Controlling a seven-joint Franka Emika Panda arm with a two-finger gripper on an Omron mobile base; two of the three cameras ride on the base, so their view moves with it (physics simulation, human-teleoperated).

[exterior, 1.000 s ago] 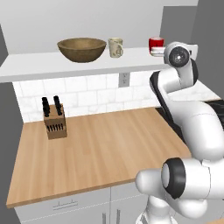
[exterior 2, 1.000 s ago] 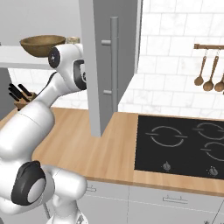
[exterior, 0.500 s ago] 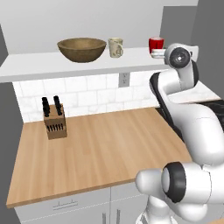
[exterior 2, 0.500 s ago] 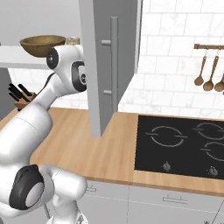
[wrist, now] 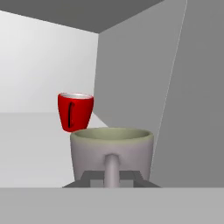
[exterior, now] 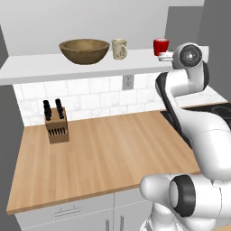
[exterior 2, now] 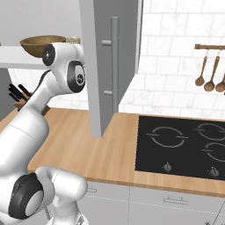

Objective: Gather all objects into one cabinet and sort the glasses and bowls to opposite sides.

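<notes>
The cabinet's white shelf [exterior: 31, 70] carries the brown wooden bowl [exterior: 85, 49], the cream mug [exterior: 119, 48] and the red cup [exterior: 160, 46], from left to right. My gripper [exterior: 165, 56] reaches in at the shelf's right end, just in front of the red cup. In the hand view my gripper [wrist: 111, 178] is shut on the small grey cup [wrist: 112, 151], which sits upright at shelf level. The red cup [wrist: 75, 111] stands just behind it and to the left. The bowl [exterior 2: 40, 44] also peeks out above my arm in the right base view.
The cabinet's grey door [exterior 2: 110, 66] with its long bar handle hangs open over the counter. A knife block [exterior: 56, 124] stands at the back left of the wooden counter [exterior: 103, 158]. A black hob [exterior 2: 184, 145] lies to the right, and wooden spoons [exterior 2: 206, 70] hang on the wall.
My arm has crept very slightly to the right. The bowl, mug and red cup have stayed where they were.
</notes>
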